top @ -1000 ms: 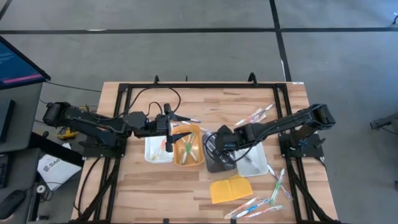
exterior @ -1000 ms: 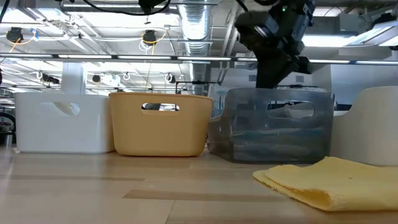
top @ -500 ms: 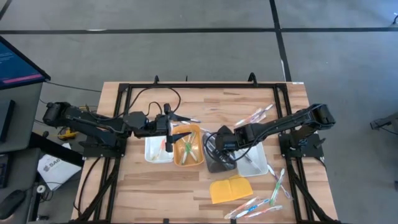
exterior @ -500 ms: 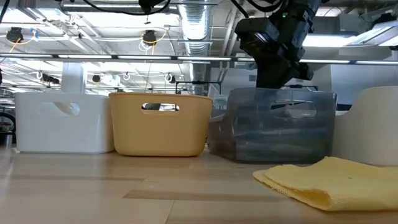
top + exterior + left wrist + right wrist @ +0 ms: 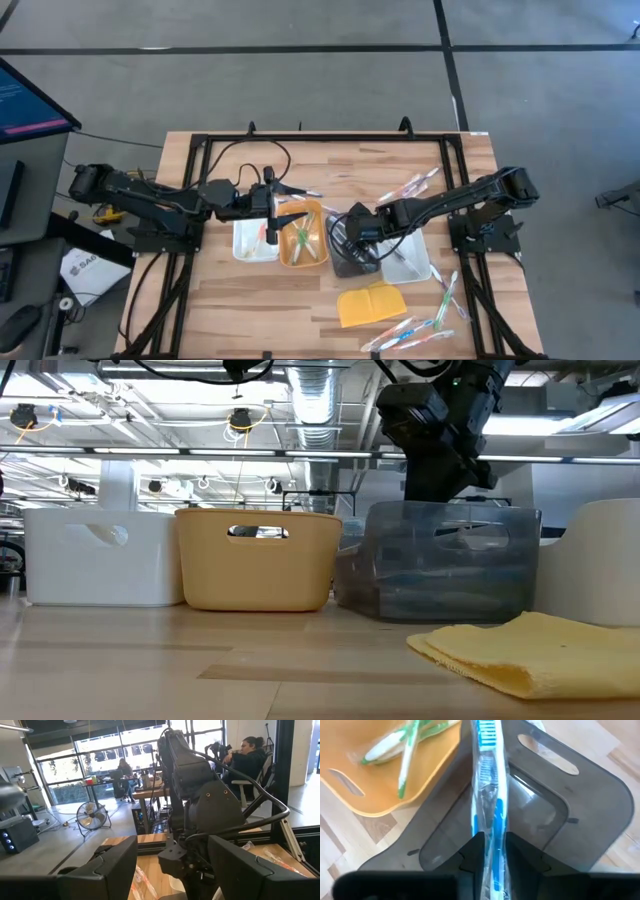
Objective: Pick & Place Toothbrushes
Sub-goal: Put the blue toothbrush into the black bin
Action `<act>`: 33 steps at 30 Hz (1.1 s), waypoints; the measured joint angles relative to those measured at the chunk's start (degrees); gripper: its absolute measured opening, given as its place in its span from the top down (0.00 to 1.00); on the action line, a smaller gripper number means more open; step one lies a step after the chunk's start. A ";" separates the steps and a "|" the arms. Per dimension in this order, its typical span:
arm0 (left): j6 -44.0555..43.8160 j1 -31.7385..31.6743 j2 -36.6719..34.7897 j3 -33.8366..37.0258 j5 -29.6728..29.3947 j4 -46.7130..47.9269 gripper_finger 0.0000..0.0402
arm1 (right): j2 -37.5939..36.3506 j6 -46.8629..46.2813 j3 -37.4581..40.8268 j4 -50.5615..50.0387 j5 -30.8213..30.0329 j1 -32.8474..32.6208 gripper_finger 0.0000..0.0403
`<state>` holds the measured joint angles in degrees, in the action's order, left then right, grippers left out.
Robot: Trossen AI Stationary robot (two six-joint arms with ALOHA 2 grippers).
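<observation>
On the left, the left gripper (image 5: pixel 288 215) hangs idle over the far-left part of the orange tray (image 5: pixel 318 259), fingers spread with nothing between them; the white tray (image 5: pixel 244 250) sits just left of it. The orange tray holds green toothbrushes (image 5: pixel 405 745). Further right, the right gripper (image 5: pixel 345 228) is poised above the grey tray (image 5: pixel 580 820), its fingers (image 5: pixel 470 857) pinching a blue toothbrush (image 5: pixel 487 780) in a clear wrapper by the handle end; the grip looks to be on the point of easing, though contact on both sides is evident. The brush's long axis runs straight out from the fingers, bristle head leading, over the tray opening toward the tray's far-left wall next to the orange tray. Judgement: the step in hand is the release into the grey tray. To do it well, the brush should be let go only while its whole length lies within the tray walls, low enough that the head does not catch the rim and tip outward. Loose toothbrushes (image 5: pixel 415 325) remain on the table (image 5: pixel 250 310) at the near right.
</observation>
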<state>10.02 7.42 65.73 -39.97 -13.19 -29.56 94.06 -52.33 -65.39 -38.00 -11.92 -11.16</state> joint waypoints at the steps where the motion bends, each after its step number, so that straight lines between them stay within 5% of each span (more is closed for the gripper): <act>1: 0.00 0.00 0.00 0.00 0.02 0.00 0.41 | 0.00 0.00 0.00 0.18 0.00 0.00 0.80; 9: 0.00 0.00 0.00 0.00 0.02 0.00 0.41 | 0.00 -0.22 0.00 0.51 0.42 0.00 0.73; 25: 0.00 0.00 0.00 0.00 0.00 -0.02 0.41 | 0.00 -0.41 0.02 2.47 4.79 -0.11 0.78; 33: 0.00 0.00 0.00 0.00 0.00 -0.02 0.41 | 0.02 6.77 0.02 6.74 9.35 -0.58 0.76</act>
<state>10.02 7.42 65.73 -39.97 -13.19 -29.58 94.08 -45.56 -65.36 -31.26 -2.58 -11.74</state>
